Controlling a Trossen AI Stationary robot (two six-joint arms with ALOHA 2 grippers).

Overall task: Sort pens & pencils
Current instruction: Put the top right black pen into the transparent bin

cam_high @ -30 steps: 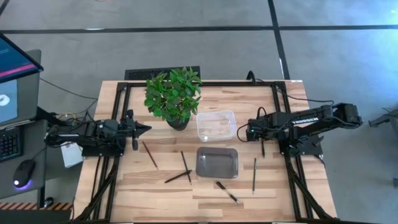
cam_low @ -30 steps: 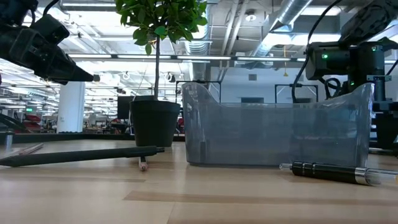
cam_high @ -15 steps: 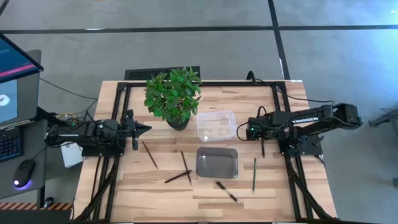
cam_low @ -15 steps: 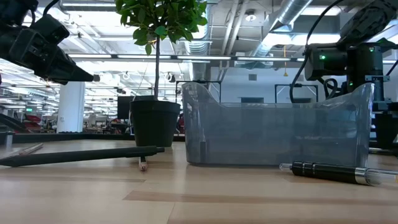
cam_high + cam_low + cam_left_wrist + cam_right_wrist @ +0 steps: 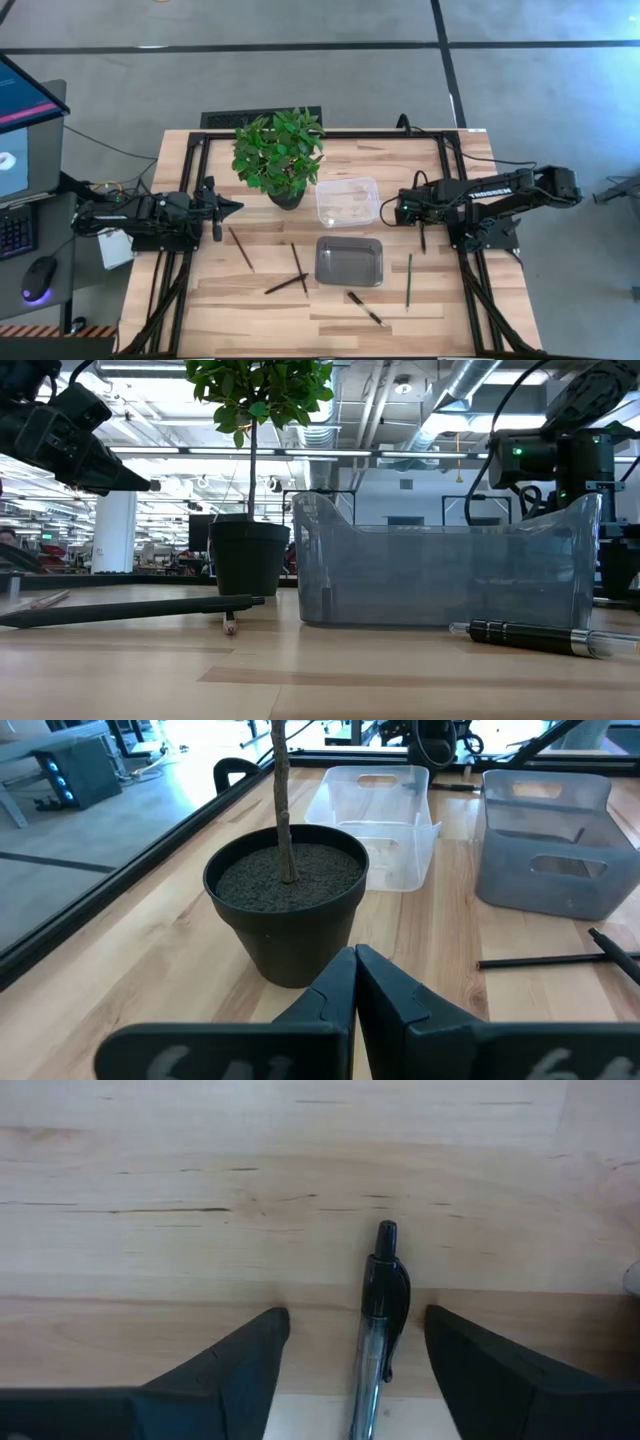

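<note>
Pale wood table [image 5: 330, 310] on black frame. Nearest in low view: black pen [image 5: 530, 638], long dark pencil [image 5: 125, 610]. Pens & pencils lie scattered around grey tray [image 5: 350, 262]; clear bin [image 5: 348, 201] and potted plant [image 5: 280, 155] beyond. Right gripper [image 5: 355, 1365] released, straddling clear-barrelled pen [image 5: 378, 1320] lying on table. Left gripper [image 5: 354, 982] clenched, empty, near plant pot. Behind: open hall, ceiling ducts, strip lights

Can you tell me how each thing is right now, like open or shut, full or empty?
Left tool: shut, empty, beside the plant pot.
Right tool: open, a black pen lying between its fingers.
Clear bin: empty.
Grey bin: empty.
Green pencil: lying flat on the table.
</note>
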